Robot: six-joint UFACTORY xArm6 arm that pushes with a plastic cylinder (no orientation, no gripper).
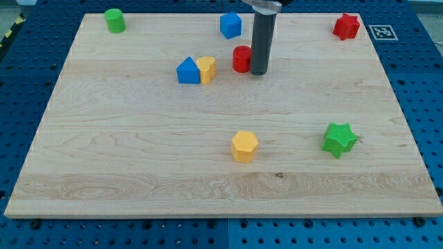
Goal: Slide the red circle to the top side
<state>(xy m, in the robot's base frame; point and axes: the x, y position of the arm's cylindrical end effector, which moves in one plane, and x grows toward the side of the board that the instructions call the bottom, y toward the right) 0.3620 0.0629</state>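
The red circle stands on the wooden board, in its upper middle. My tip is right beside the red circle, on its right side, touching or nearly touching it. The rod rises straight up from there and leaves the view at the top. A blue block sits just above the red circle, close to the board's top edge.
A blue block and a yellow block touch each other left of the red circle. A green cylinder is top left, a red star top right, a yellow hexagon lower middle, a green star lower right.
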